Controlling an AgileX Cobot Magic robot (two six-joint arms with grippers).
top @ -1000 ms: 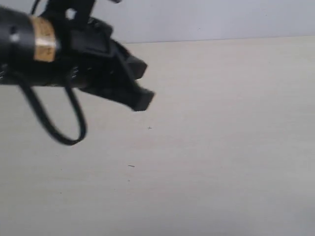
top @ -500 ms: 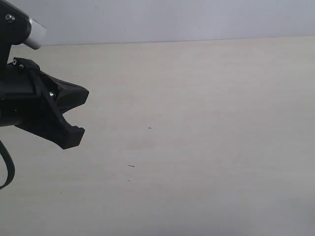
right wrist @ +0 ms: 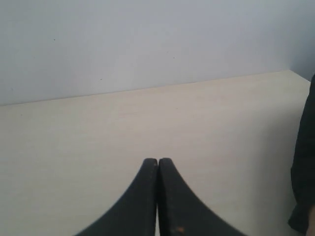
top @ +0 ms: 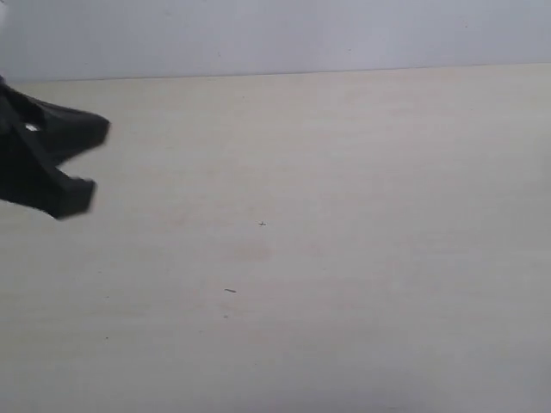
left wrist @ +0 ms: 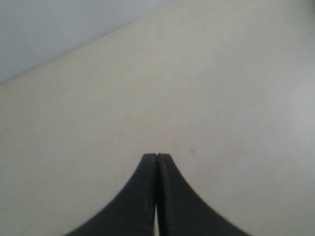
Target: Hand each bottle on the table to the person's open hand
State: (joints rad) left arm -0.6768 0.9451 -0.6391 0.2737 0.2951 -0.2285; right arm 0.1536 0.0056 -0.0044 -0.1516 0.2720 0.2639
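The table (left wrist: 226, 93) lies beneath left gripper (left wrist: 157, 157), jaws pressed together.

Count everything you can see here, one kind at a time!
Robot grippers: 2, the left gripper and the right gripper
Table: 1
Wall: 1
Dark shape at the picture's edge, too cut off to name: 1
Total: 5

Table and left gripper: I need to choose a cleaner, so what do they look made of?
Table: likely wood-look laminate, matte; pale beige with faint grain streaks. Left gripper: probably black plastic or rubber, matte; smooth, without glints.
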